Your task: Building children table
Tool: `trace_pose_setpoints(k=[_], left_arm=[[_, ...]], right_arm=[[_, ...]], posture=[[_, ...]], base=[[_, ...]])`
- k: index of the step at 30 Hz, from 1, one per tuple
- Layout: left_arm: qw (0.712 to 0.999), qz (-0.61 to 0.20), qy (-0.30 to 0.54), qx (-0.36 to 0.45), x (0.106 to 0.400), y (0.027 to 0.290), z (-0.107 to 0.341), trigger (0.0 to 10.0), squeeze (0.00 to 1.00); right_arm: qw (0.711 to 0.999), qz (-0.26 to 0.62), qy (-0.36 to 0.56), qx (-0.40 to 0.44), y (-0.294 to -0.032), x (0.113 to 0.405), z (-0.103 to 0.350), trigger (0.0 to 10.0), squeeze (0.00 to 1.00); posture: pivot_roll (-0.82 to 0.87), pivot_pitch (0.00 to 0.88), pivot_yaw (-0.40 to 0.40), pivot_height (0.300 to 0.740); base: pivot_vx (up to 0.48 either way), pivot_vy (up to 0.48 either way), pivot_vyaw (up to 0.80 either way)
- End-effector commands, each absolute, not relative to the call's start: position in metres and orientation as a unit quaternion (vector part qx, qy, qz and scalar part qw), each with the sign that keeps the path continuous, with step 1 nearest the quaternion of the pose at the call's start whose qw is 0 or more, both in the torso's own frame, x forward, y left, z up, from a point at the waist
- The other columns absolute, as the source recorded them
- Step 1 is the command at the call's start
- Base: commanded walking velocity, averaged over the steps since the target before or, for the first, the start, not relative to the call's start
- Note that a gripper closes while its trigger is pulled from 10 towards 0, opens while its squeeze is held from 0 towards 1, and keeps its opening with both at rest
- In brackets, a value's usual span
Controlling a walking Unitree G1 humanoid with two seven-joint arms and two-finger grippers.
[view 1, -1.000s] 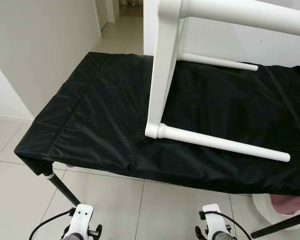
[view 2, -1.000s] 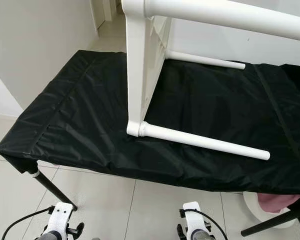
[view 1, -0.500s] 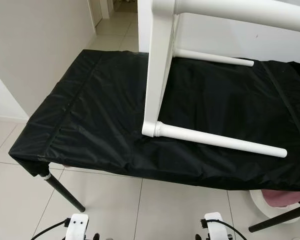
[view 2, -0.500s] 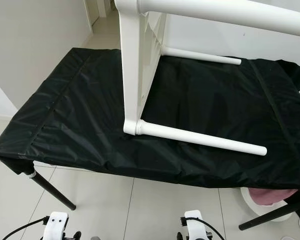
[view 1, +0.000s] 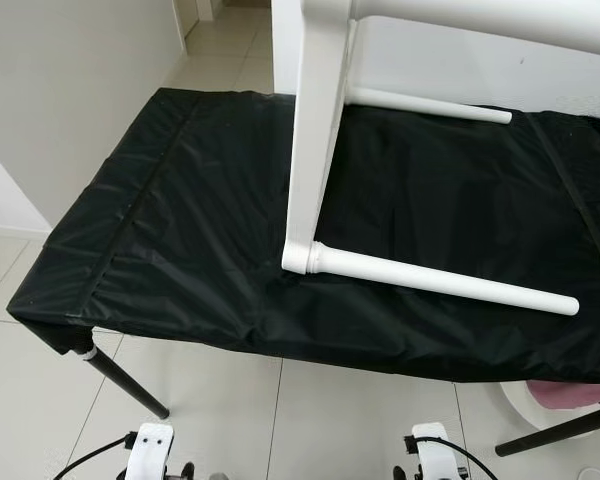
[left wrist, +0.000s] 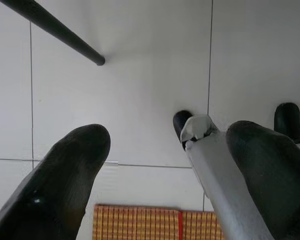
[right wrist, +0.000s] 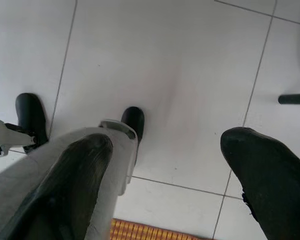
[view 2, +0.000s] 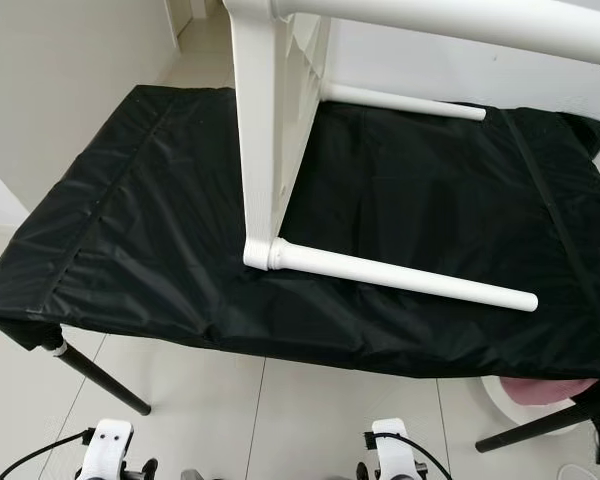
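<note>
Nothing on the bench has shifted; only the head camera and the arms have moved, so more floor shows below the near edge and both arms sit lower in the eye views than a second ago. White table lies on its side on the bench, which wears a black, creased, slightly shiny cover. One round leg runs along the cover from the corner joint toward 3 o'clock; a second leg lies at 1 o'clock, and a third crosses the top of the view. Frame and legs are smooth painted white, the legs cylindrical, the side rail flat.

Left gripper hangs over pale glossy floor tiles, fingers spread with nothing between them. Right gripper hangs likewise, fingers wide apart and empty.

My reading: the step is approach, before any handling. Next, the arms likely need to rise to bench height and take hold near the corner joint at the middle of the view.
</note>
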State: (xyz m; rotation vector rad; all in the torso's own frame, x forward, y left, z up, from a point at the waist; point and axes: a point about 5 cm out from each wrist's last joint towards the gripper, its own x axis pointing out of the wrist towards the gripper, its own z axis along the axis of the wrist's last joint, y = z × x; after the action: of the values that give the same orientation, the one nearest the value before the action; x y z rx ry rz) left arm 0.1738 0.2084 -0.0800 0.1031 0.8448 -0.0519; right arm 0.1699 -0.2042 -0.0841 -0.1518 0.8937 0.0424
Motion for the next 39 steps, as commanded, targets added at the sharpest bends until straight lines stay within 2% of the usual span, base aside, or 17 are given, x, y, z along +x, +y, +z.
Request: trace_pose_setpoints(k=[1, 4, 12, 23, 27, 30, 31, 36, 37, 39], left_arm=[[0.909, -0.022, 0.414, 0.048, 0.173, 0.208, -0.081, 10.0, 0.0], [0.913, -0.02, 0.405, 0.04, 0.18, 0.201, -0.079, 10.0, 0.0], [0.91, -0.036, 0.412, 0.039, 0.175, 0.187, -0.083, 10.0, 0.0], [0.908, -0.027, 0.417, 0.035, 0.172, 0.192, -0.084, 10.0, 0.0], [0.903, -0.089, 0.414, 0.072, 0.171, 0.182, -0.085, 10.0, 0.0], [0.902, -0.095, 0.414, 0.074, 0.171, 0.18, -0.085, 10.0, 0.0], [0.904, -0.075, 0.417, 0.057, 0.171, 0.182, -0.085, 10.0, 0.0], [0.906, -0.075, 0.414, 0.045, 0.172, 0.182, -0.084, 10.0, 0.0], [0.91, 0.015, 0.413, -0.01, 0.179, 0.204, -0.08, 10.0, 0.0], [0.91, 0.015, 0.413, -0.01, 0.179, 0.204, -0.08, 10.0, 0.0]], right_arm=[[0.894, 0.023, 0.441, -0.072, -0.202, 0.17, -0.085, 10.0, 0.0], [0.896, 0.033, 0.436, -0.083, -0.202, 0.177, -0.082, 10.0, 0.0], [0.896, 0.045, 0.432, -0.088, -0.197, 0.184, -0.08, 10.0, 0.0], [0.891, 0.056, 0.442, -0.088, -0.192, 0.176, -0.084, 10.0, 0.0], [0.89, 0.063, 0.443, -0.091, -0.19, 0.174, -0.086, 10.0, 0.0], [0.89, 0.058, 0.444, -0.086, -0.191, 0.173, -0.086, 10.0, 0.0], [0.891, 0.052, 0.444, -0.081, -0.192, 0.173, -0.086, 10.0, 0.0], [0.893, 0.048, 0.44, -0.082, -0.195, 0.174, -0.085, 10.0, 0.0], [0.897, -0.009, 0.439, -0.051, -0.209, 0.176, -0.082, 10.0, 0.0], [0.897, -0.009, 0.439, -0.051, -0.209, 0.176, -0.082, 10.0, 0.0]], posture=[[-0.09, 0.004, 0.072, 0.74], [-0.08, 0.0, 0.051, 0.74], [-0.08, 0.0, 0.043, 0.74], [-0.07, 0.0, 0.039, 0.74], [-0.07, 0.0, 0.037, 0.74], [-0.07, 0.0, 0.037, 0.74], [-0.08, 0.0, 0.045, 0.74], [-0.07, 0.0, 0.039, 0.74], [-0.07, 0.0, 0.037, 0.74], [-0.07, 0.0, 0.037, 0.74]], base=[[0.0, 0.0, 0.0], [0.0, 0.0, 0.0], [0.0, 0.0, 0.0], [0.0, 0.0, 0.0], [0.0, 0.0, 0.0], [0.0, 0.0, 0.0], [0.0, 0.0, 0.0], [0.0, 0.0, 0.0], [0.0, 0.0, 0.0], [0.0, 0.0, 0.0]])
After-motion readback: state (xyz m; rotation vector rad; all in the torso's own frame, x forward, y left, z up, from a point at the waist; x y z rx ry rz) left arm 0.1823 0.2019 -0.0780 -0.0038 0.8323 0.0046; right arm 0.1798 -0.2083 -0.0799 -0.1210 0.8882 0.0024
